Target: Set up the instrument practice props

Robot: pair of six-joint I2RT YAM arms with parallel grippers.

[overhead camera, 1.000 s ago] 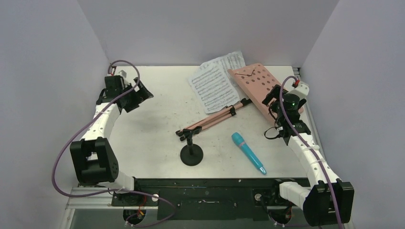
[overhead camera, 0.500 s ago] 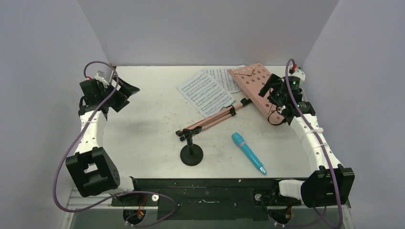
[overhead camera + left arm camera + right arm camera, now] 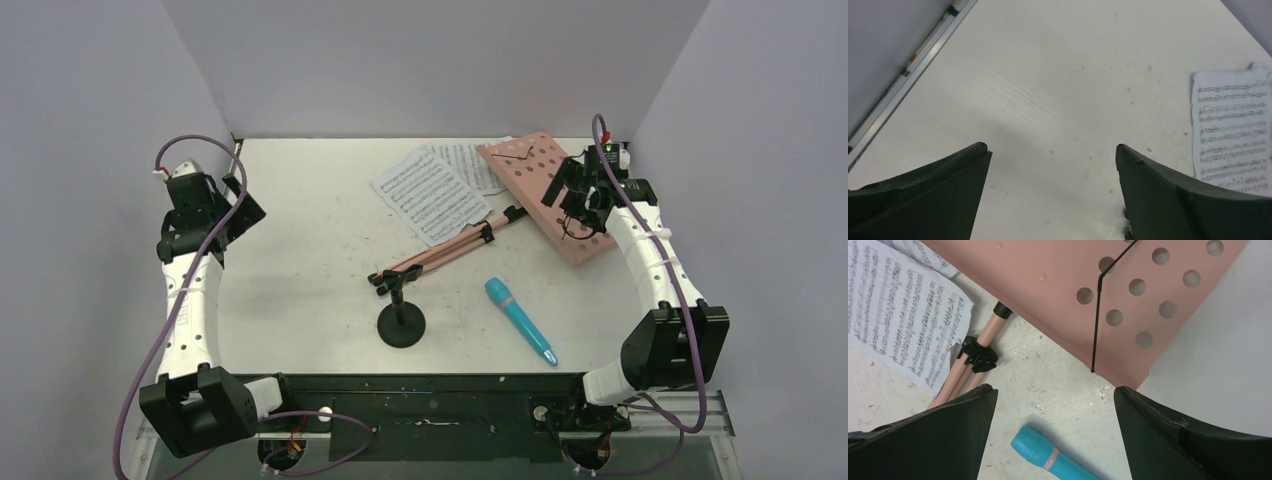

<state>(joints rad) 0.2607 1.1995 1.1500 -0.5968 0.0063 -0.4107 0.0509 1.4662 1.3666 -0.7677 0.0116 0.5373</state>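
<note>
We note scuffed white table [image 3: 320, 230], grey walls [image 3: 430, 60] on three sides, left gripper [image 3: 1052, 146] and right gripper [image 3: 1055, 388] spread, empty.

Bare table [image 3: 300, 220] from 8 to 11 o'clock of the upright mic stand [image 3: 401, 318] permits passage. The lying music stand [image 3: 460, 242] obstructs 1 o'clock; the microphone [image 3: 519, 319], 3 o'clock.
</note>
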